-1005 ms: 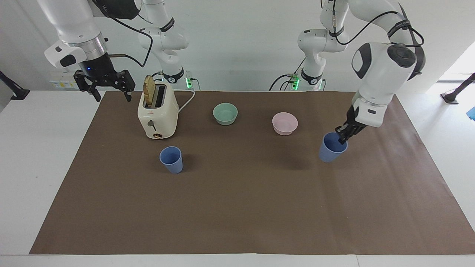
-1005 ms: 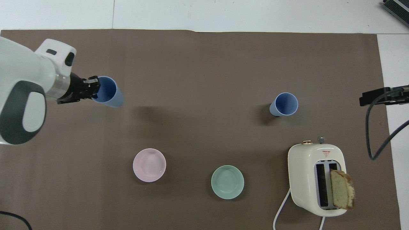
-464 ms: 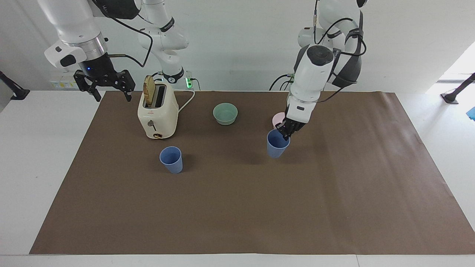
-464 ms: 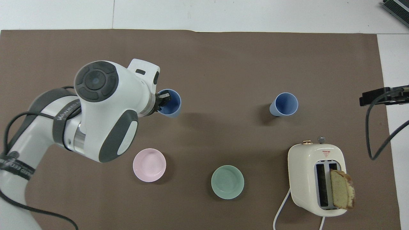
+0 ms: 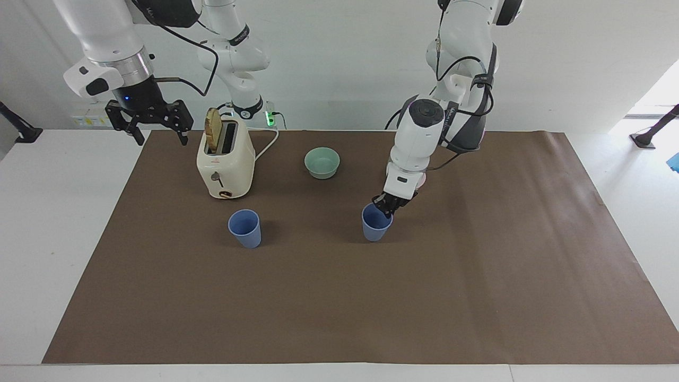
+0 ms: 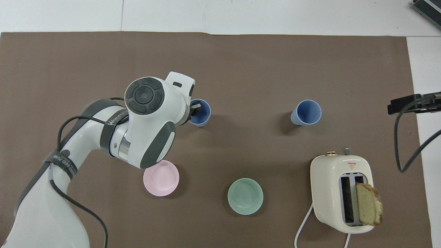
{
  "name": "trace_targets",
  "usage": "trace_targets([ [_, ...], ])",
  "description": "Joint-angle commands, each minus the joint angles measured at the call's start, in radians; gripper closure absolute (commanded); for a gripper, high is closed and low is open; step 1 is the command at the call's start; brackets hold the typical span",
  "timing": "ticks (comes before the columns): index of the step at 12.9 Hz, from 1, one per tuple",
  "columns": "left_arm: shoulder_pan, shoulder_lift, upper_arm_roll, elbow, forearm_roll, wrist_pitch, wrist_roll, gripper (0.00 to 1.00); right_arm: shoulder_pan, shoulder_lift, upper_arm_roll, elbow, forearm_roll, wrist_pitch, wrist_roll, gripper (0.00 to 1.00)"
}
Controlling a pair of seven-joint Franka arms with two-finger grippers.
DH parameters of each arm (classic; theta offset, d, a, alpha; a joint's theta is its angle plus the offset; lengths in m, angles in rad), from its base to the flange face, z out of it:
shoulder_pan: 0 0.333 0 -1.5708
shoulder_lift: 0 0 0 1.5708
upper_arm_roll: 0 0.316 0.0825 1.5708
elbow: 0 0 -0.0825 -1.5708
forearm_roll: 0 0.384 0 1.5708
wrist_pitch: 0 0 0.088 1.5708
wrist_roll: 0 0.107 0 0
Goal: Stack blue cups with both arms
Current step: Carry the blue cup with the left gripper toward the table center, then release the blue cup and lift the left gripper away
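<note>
My left gripper [image 5: 389,206] is shut on the rim of one blue cup [image 5: 375,229], one finger inside it and one outside. It holds the cup upright, low over the middle of the brown mat; I cannot tell whether the cup touches the mat. In the overhead view the gripper [image 6: 193,112] and this cup [image 6: 202,116] show beside the arm's wrist. The second blue cup [image 5: 245,229] stands upright on the mat toward the right arm's end, also seen from overhead [image 6: 306,112]. My right gripper [image 5: 148,122] is open and empty, raised beside the toaster, waiting.
A cream toaster [image 5: 225,164] with a bread slice in one slot stands nearer to the robots than the second cup, also overhead [image 6: 330,179]. A mint-green bowl [image 5: 322,162] and a pink bowl [image 6: 161,178] sit nearer to the robots; the left arm hides most of the pink bowl in the facing view.
My left arm has carried its cup from its own end of the mat toward the middle, closer to the second cup, and lowered it. The right arm has not moved.
</note>
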Motion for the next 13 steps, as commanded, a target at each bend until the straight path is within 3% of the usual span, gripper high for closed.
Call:
trace_targets([
  [1, -0.041, -0.012, 0.018, -0.045, -0.003, 0.06, -0.023, 1.0, -0.007, -0.025, 0.006, -0.035, 0.013, 0.026, 0.019, 0.0],
  [5, -0.052, 0.0, 0.017, -0.057, -0.003, 0.072, -0.017, 1.0, -0.007, -0.025, 0.006, -0.035, 0.013, 0.026, 0.019, 0.0],
  [6, -0.052, 0.0, 0.017, -0.06, -0.003, 0.073, -0.017, 0.81, -0.007, -0.025, 0.006, -0.035, 0.013, 0.026, 0.019, 0.0],
  [7, -0.049, 0.0, 0.017, -0.06, -0.003, 0.073, -0.014, 0.39, -0.007, -0.025, 0.006, -0.035, 0.013, 0.026, 0.019, 0.0],
  [8, -0.047, 0.0, 0.018, -0.059, -0.003, 0.073, -0.014, 0.15, -0.007, -0.025, 0.006, -0.035, 0.013, 0.026, 0.019, 0.0],
  [9, -0.046, 0.0, 0.02, -0.053, -0.001, 0.066, -0.015, 0.0, -0.007, -0.025, 0.006, -0.035, 0.013, 0.026, 0.019, 0.0],
  [11, -0.032, -0.013, 0.028, -0.039, 0.005, 0.043, -0.008, 0.0, -0.007, -0.025, 0.006, -0.035, 0.013, 0.026, 0.019, 0.0],
  [13, 0.003, -0.026, 0.031, 0.015, 0.084, -0.052, -0.001, 0.0, -0.009, -0.025, 0.006, -0.038, 0.013, 0.028, 0.019, 0.0],
])
